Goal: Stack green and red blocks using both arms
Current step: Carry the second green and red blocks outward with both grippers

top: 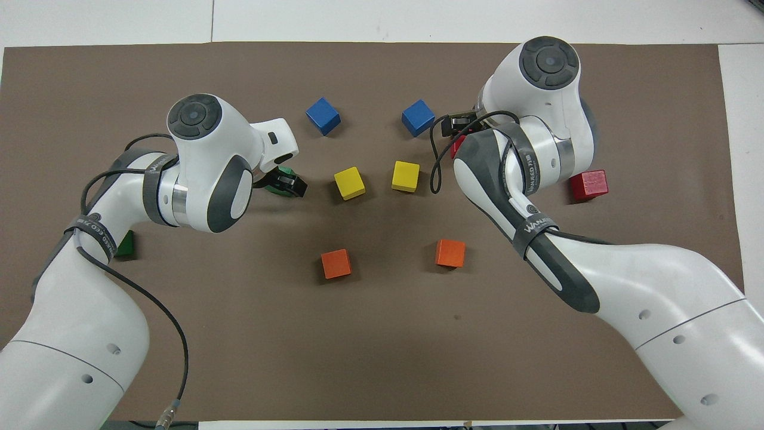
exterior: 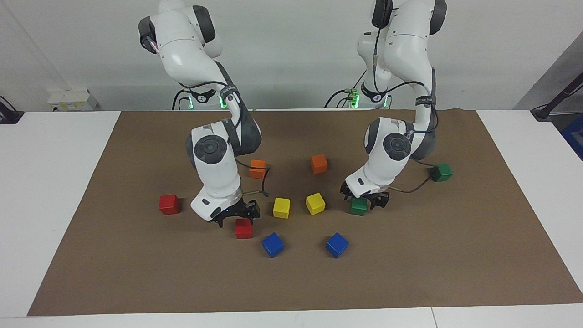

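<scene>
With my left gripper (exterior: 364,201) closing around the small dark green cube (exterior: 358,206) at centre right and my wide-open right gripper (exterior: 237,215) still above the bright red cube (exterior: 243,228) at lower centre, I should seat both squarely before lifting.
</scene>
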Tool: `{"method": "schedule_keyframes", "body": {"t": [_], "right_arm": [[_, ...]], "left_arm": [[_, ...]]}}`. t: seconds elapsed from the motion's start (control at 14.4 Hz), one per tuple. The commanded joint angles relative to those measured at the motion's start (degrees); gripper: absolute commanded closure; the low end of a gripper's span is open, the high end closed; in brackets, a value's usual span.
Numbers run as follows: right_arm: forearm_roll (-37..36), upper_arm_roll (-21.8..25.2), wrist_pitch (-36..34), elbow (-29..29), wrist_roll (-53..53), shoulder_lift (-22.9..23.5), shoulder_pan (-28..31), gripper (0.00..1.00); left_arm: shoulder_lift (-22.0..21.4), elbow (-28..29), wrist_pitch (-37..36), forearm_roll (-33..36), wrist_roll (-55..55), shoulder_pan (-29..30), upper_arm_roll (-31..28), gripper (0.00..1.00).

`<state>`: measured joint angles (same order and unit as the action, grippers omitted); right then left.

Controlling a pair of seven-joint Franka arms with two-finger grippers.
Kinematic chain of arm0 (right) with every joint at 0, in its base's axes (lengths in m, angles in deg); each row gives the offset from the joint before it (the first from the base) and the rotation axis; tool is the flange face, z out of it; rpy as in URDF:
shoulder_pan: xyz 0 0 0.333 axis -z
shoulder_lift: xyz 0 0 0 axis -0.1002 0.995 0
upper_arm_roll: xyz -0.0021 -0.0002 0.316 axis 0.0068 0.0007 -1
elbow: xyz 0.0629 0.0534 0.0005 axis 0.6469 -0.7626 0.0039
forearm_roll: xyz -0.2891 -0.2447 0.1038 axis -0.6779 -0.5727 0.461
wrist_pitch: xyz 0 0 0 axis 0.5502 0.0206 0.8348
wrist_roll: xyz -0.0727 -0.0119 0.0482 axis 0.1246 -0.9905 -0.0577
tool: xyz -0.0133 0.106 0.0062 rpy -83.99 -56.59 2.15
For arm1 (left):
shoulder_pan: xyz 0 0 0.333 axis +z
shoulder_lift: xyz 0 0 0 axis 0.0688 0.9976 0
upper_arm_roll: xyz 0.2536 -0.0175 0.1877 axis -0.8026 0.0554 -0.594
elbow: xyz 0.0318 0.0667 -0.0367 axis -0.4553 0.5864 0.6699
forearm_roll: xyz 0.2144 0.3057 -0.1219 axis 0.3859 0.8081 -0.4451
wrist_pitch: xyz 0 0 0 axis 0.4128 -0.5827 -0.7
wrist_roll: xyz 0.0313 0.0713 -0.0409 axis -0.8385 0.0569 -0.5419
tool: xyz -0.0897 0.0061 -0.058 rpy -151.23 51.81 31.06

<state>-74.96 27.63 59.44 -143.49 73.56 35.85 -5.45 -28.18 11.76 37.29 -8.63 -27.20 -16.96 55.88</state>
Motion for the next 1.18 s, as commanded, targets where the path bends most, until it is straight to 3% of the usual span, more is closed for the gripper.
{"method": "schedule_keyframes", "body": {"t": [0.0, 0.14, 0.62, 0.97, 1.04, 1.11], "right_arm": [[-0.05, -0.36, 3.02, 0.93, -0.96, 1.28, 0.22, 0.0], [-0.05, -0.36, 3.12, 0.67, -1.05, 1.28, 0.13, 0.0], [-0.05, -0.36, 6.98, -2.93, -1.67, 1.19, -0.75, 0.0], [-0.05, -0.36, 7.69, -5.13, -3.07, 0.49, -1.28, 0.0], [-0.05, -0.36, 7.69, -5.48, -3.07, 0.4, -1.19, 0.07], [-0.05, -0.36, 7.6, -5.75, -3.07, 0.31, -1.19, 0.35]], "left_arm": [[-0.51, 1.02, 1.27, 1.07, -0.02, -1.24, -1.08, 0.4], [-0.68, 1.11, 0.49, 1.07, -0.02, -1.24, -1.17, 1.0], [-1.47, -1.43, -3.81, 0.64, -0.11, -0.28, -1.26, 1.0], [-14.46, -1.27, -16.28, 0.63, 0.15, 7.88, -1.78, 1.0], [-16.31, -1.09, -18.57, 0.98, 1.2, 9.46, -1.78, 1.0], [-17.46, -1.26, -21.37, 1.07, 3.82, 11.74, -1.78, 1.0]]}}
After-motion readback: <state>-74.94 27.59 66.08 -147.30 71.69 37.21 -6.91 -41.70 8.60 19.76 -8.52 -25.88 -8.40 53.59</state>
